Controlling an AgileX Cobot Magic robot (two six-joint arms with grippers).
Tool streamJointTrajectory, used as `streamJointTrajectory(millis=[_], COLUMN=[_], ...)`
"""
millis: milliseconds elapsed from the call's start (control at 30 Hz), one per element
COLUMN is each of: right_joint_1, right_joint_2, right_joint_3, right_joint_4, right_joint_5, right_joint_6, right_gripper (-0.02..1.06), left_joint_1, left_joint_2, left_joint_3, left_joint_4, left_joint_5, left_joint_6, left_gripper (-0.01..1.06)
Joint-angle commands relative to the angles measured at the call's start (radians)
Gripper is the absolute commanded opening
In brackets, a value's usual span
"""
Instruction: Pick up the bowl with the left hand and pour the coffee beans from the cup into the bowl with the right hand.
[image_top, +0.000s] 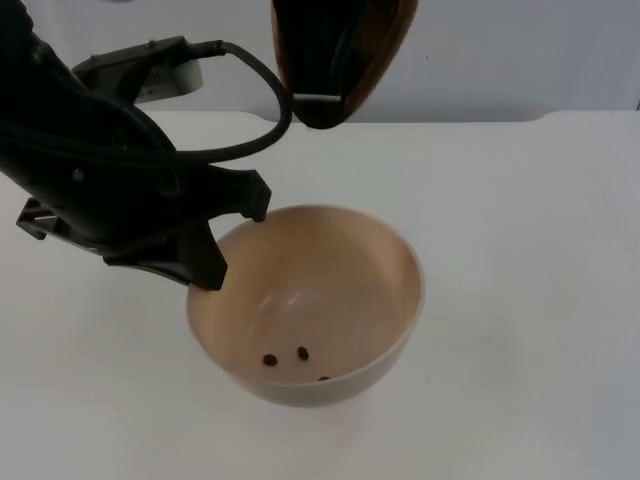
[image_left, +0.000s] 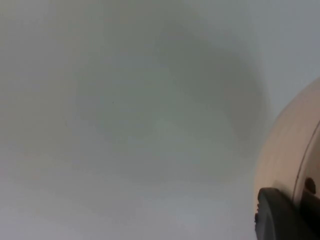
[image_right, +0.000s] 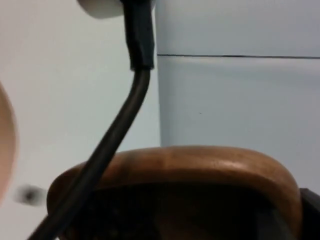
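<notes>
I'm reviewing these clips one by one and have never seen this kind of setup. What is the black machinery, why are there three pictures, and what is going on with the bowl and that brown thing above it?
It is a two-armed robot at a white table. The top view comes from a fixed camera looking down; the other two come from cameras on each arm's wrist.

The left gripper pinches the rim of a beige bowl, one finger inside and one outside. The left wrist view catches the bowl's outer wall beside a black fingertip.

The brown thing is a wooden cup, tipped over above the bowl's far side. The right wrist view looks along it, so the right arm seems to hold it, though the fingers are hard to make out.

A few coffee beans already lie in the bowl's bottom.
</notes>
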Motion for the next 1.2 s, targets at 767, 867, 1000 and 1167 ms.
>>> streamJointTrajectory(millis=[767, 867, 1000, 1167], right_joint_1=[0.092, 0.092, 0.092, 0.092], right_joint_2=[-0.01, -0.01, -0.01, -0.01], right_joint_3=[0.093, 0.093, 0.093, 0.093], right_joint_4=[-0.279, -0.296, -0.301, -0.332], right_joint_5=[-0.003, -0.003, -0.003, -0.003], right_joint_6=[0.064, 0.066, 0.066, 0.071], right_gripper=[0.0, 0.0, 0.0, 0.0], left_joint_1=[-0.006, -0.006, -0.006, -0.006], left_joint_2=[-0.011, -0.011, -0.011, -0.011], left_joint_3=[-0.003, -0.003, -0.003, -0.003], left_joint_4=[-0.012, -0.012, -0.012, -0.012], left_joint_5=[-0.009, -0.009, -0.009, -0.012], left_joint_6=[-0.003, -0.003, -0.003, -0.003], left_gripper=[0.0, 0.0, 0.0, 0.0])
